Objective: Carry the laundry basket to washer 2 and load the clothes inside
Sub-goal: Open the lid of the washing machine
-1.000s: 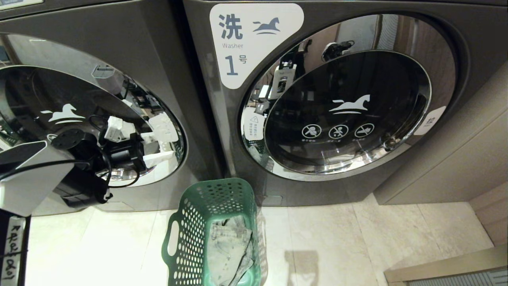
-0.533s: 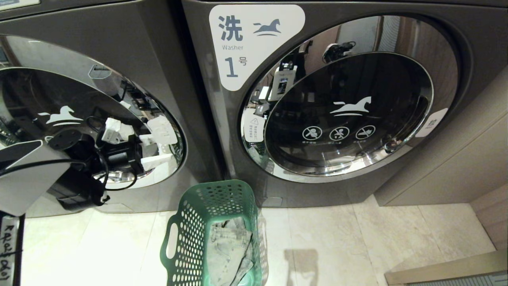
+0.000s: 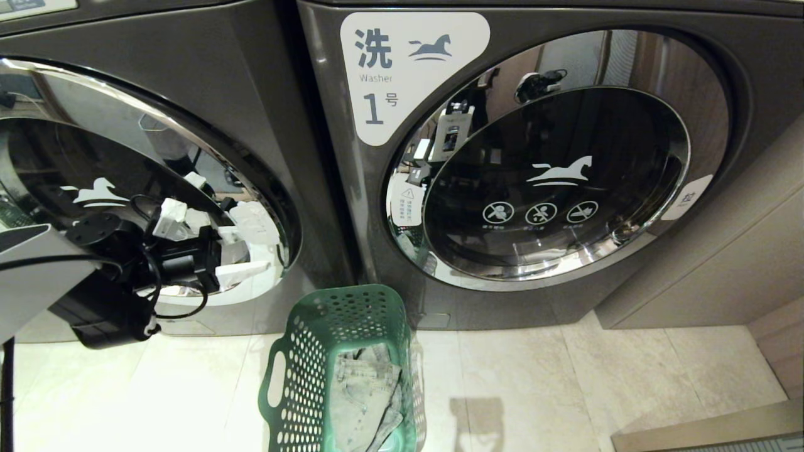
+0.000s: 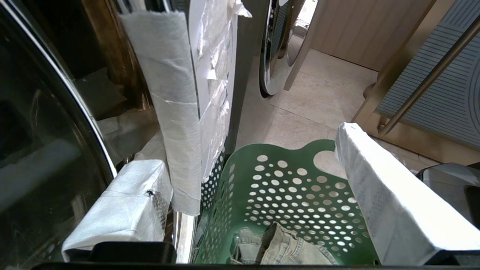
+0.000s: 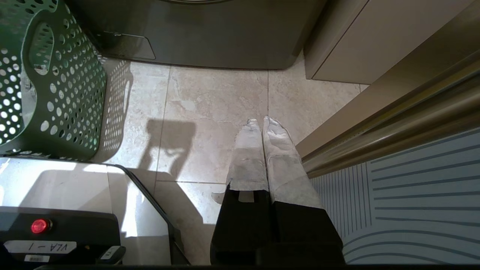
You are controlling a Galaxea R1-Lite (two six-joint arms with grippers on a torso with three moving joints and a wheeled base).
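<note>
Chrome rims the door of the left-hand washer [image 3: 144,188], surely washer 2, and my left end effector [image 3: 242,248] hangs spread wide just at that rim. The laundry basket [image 3: 326,326] stands on the floor between the two washers, the clothes [image 3: 367,392] inside. I judge door-opening is in hand; next I need a hold on the rim. My right end effector [image 5: 262,129] is pinched shut, empty, well above the floor.

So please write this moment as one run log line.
left gripper: open, at left washer door | right gripper: shut, parked over floor | laundry basket: on floor | clothes: inside basket
</note>
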